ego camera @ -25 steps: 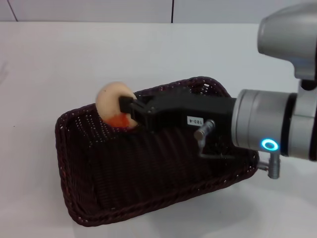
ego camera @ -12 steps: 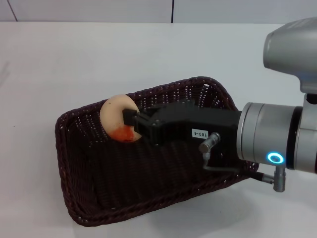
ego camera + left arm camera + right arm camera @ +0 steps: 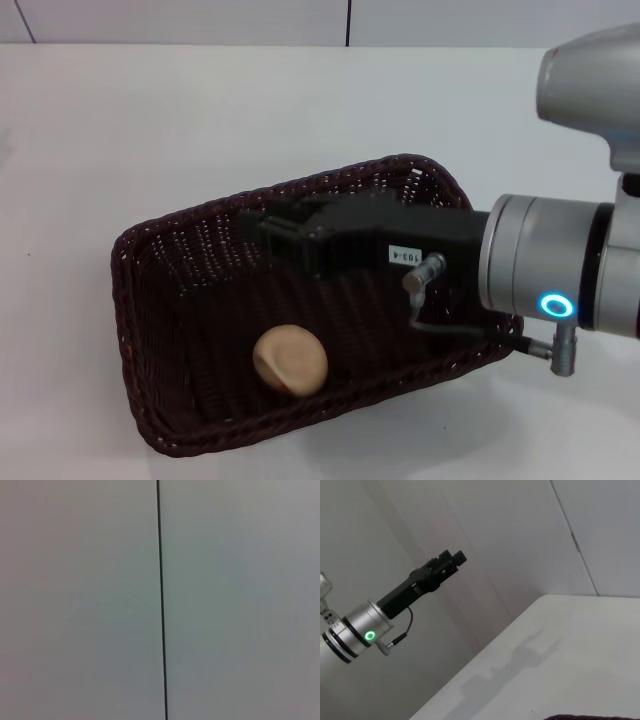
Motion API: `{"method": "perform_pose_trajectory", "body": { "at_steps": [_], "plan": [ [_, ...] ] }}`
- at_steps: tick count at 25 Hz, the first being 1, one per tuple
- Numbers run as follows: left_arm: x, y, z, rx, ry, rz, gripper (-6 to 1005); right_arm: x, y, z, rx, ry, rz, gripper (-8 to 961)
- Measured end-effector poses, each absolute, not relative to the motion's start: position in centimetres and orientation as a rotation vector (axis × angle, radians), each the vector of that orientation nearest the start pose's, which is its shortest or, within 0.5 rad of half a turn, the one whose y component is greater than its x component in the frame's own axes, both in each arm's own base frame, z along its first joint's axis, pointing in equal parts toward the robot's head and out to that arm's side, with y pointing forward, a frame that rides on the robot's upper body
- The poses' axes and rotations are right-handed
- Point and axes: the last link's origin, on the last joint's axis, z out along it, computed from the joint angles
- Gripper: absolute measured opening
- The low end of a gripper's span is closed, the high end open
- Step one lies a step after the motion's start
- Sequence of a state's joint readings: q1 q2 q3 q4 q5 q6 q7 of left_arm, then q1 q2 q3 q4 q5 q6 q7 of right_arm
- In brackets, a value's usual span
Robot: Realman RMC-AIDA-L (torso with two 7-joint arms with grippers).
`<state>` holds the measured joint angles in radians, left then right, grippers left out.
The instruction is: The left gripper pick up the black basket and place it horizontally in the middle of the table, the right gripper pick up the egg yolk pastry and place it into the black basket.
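The black basket point(image 3: 190, 300) lies slightly askew on the white table point(image 3: 200, 110) in the head view. The egg yolk pastry point(image 3: 290, 360) lies loose on the basket's floor near its front wall, cream side up. My right gripper point(image 3: 262, 235) hangs open and empty over the basket's back half, above and behind the pastry. My left gripper point(image 3: 454, 560) shows only in the right wrist view, raised in the air far from the table. The left wrist view shows only a wall.
White table surface lies open to the left of the basket and behind it. A grey panelled wall point(image 3: 350, 20) stands behind the table's far edge. The table edge point(image 3: 485, 655) shows in the right wrist view.
The right gripper held the pastry over the basket's back left part. It has let go, and the pastry has dropped to the basket floor near the front wall.
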<state>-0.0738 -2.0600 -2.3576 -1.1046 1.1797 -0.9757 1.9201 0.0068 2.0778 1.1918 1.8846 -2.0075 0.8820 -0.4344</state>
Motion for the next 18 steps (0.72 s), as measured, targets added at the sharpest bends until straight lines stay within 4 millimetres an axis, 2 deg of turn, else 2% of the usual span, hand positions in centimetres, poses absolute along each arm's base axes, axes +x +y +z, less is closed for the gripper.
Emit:
{"method": "perform_pose_trajectory", "body": {
  "at_steps": [3, 10, 14, 16, 18],
  "plan": [
    [-34.1, 30.2, 18.4, -1.600, -0.498, -0.673, 773, 7.9, 24.5, -3.6, -2.589, 0.959, 0.721, 291],
    [-34.1, 30.2, 18.4, -1.600, -0.496, -0.673, 773, 7.9, 25.9, -1.3, -2.459, 0.715, 0.664, 303],
    [-34.1, 30.1, 18.5, -1.599, -0.501, -0.676, 773, 9.5, 27.5, -0.9, -2.345, 0.620, 0.549, 311],
    [-34.2, 30.1, 18.6, -1.595, -0.506, -0.676, 773, 11.1, 28.7, -1.2, -2.280, 0.567, 0.470, 314],
    [-34.2, 30.1, 18.6, -1.595, -0.507, -0.676, 773, 11.5, 29.0, -1.3, -2.261, 0.552, 0.457, 318]
  ]
}}
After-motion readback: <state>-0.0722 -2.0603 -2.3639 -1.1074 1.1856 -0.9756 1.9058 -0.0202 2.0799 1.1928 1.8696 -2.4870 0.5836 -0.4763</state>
